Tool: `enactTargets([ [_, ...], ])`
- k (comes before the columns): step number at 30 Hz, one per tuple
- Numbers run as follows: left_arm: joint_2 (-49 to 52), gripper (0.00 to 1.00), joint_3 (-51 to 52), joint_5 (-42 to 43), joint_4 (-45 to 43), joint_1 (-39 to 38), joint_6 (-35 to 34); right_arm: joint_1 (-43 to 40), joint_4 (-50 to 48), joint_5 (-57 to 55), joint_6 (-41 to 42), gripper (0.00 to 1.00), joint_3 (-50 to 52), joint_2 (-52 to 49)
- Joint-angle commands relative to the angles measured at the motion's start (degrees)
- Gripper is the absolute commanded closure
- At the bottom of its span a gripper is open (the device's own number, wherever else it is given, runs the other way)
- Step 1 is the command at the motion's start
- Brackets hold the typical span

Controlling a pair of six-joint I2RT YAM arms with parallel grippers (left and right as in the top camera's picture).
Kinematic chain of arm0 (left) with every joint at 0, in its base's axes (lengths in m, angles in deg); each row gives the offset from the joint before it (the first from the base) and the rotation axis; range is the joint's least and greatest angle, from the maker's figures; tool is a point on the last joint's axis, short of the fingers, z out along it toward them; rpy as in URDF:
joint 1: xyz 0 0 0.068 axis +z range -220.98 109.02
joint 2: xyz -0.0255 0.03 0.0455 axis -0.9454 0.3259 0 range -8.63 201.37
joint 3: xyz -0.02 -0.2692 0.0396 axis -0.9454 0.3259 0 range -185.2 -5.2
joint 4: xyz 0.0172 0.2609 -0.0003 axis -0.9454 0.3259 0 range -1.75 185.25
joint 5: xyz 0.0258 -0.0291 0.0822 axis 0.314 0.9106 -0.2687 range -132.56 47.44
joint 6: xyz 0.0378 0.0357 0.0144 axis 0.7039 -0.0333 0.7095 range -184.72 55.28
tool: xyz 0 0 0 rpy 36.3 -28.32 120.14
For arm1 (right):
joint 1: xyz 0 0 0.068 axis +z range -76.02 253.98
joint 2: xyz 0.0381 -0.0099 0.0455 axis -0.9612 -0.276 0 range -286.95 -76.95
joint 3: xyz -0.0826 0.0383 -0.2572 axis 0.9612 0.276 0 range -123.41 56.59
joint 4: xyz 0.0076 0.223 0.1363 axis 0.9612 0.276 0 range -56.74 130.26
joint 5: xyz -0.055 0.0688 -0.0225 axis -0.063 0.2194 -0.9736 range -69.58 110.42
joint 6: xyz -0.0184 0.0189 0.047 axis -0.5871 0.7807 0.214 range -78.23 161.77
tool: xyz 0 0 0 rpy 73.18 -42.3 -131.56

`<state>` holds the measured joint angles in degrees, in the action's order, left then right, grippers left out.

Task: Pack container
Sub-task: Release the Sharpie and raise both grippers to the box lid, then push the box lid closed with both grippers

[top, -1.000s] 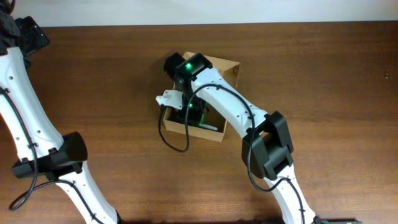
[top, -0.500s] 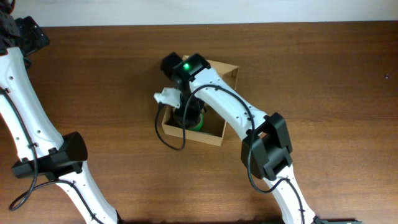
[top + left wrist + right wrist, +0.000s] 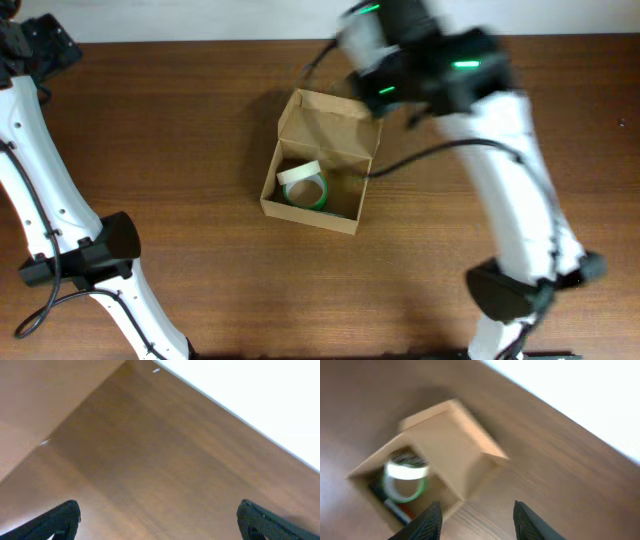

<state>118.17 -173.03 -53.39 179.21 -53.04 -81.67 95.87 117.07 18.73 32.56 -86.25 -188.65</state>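
My right gripper [image 3: 477, 520] has let go and pulled up, fingers apart and empty, so the tape roll [image 3: 303, 187] now sits inside the container [image 3: 310, 213] below, behind-left of the gripper on the counter [image 3: 180, 130], so that item looks packed, flap [image 3: 335, 128] not yet shut.

Container [image 3: 330, 125]: one. Tape roll [image 3: 303, 187]: one. Dark item [image 3: 395, 509]: one. Table [image 3: 150, 150]: one.
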Motion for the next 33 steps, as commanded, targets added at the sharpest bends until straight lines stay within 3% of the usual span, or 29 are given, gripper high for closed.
enactTargets([
  [1, -1.36, 0.23, 0.17, 11.17, -1.14, 0.26, -0.52, -6.84, 1.05, 0.98, 8.31, 0.62, 1.22, -1.75],
  [3, -1.11, 0.69, 0.20, 14.34, -0.70, 0.17, -0.55, -10.84, 0.98, 4.33, 9.66, 0.73, 3.17, -1.99],
  [4, -0.92, 0.76, 0.55, 15.72, -0.42, -0.07, -0.52, -12.92, 0.59, 5.70, 10.51, 0.79, 4.63, -2.14],
  [7, -0.70, 0.79, 4.17, 16.00, -0.13, -1.90, 1.99, -17.09, -1.92, 6.51, 14.67, 0.96, 10.56, -2.25],
  [11, -0.11, 0.88, 13.49, 16.02, -0.74, -5.64, 6.67, -20.52, -6.49, 9.31, 18.08, 0.96, 21.27, -2.25],
  [13, 0.31, 0.98, 19.80, 16.55, -2.51, -7.69, 8.41, -21.27, -9.68, 12.09, 18.80, 0.96, 27.06, -2.25],
  [18, 2.86, 0.99, 30.91, 25.00, -7.23, -11.37, 13.51, -21.49, -16.70, 16.35, 21.38, 0.96, 39.15, -2.73],
  [23, 8.09, 0.99, 32.61, 32.26, -7.89, -13.92, 15.61, -21.20, -23.17, 24.09, 22.16, 0.96, 47.32, -5.03],
  [33, 16.28, 0.98, 32.61, 43.47, -8.11, -17.97, 16.59, -18.34, -31.34, 34.99, 23.47, 0.96, 50.99, -13.35],
])
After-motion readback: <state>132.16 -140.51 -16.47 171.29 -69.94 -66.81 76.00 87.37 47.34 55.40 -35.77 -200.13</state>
